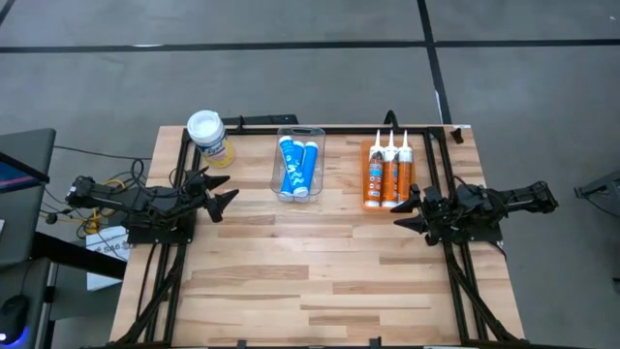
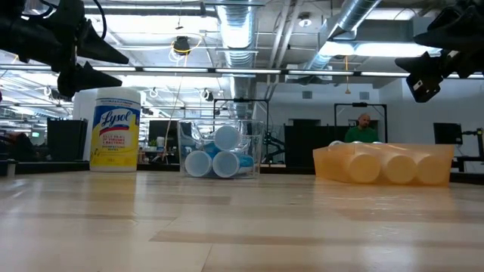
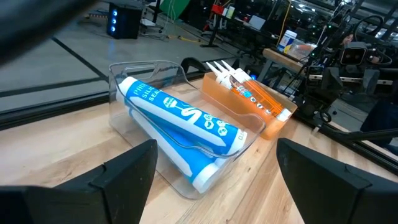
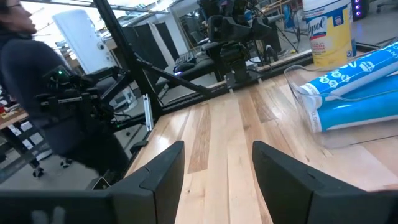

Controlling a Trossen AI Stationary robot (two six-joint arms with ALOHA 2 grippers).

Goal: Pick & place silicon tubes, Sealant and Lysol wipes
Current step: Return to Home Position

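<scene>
- Left gripper [image 1: 215, 189]: dark fingers spread wide, pinching nothing, raised above the wood table [image 1: 320, 281].
- Right gripper [image 1: 408, 211]: fingers likewise apart and empty, tips facing the left ones across the table.
- Lysol wipes [image 1: 207, 134]: short upright cylinder with a round white lid and a glossy yellow label. It stands near the left fingers, off to their far side, near the table's back-left corner.
- Clear bin [image 3: 146, 70]: thin transparent plastic with rounded corners, ahead of the left fingertips. It holds stacked blue sealant tubes [image 1: 293, 167].
- Orange tray [image 2: 327, 160]: translucent, just beside the right fingers. It holds silicone tubes [image 1: 389, 170] with white nozzles, lying side by side.
- Bare planks lie between the two sets of fingertips and out to the near edge.
</scene>
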